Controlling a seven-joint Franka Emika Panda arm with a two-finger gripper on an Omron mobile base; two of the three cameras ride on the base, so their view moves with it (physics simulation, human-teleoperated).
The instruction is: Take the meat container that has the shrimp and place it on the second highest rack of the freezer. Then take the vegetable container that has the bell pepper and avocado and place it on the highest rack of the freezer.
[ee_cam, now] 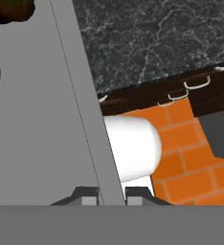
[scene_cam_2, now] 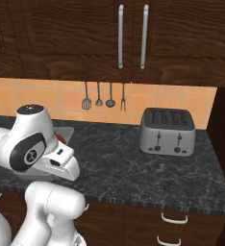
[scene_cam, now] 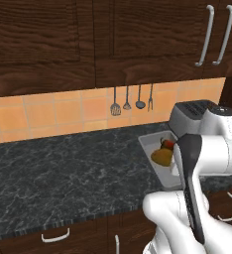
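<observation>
Grey vegetable container (ee_cam: pixel 47 119) rim pinched in nearly shut gripper (ee_cam: pixel 111 195), avocado (scene_cam: pixel 161 157) inside; second step underway, next needing carriage to freezer's highest rack.

A home kitchen: dark marble counter (scene_cam_2: pixel 148 168), wooden cabinets (scene_cam_2: pixel 61 33), orange tiled backsplash (scene_cam: pixel 43 116), hanging utensils (scene_cam_2: pixel 104 96), toaster (scene_cam_2: pixel 167 131).

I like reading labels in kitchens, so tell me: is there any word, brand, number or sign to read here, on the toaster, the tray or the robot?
None can be read.
The toaster: plain metal with levers and knobs, no lettering.
The grey tray: no label.
The robot's joint cap: a small white mark, too small to read.
The cabinets and the tiles: bare.
</observation>
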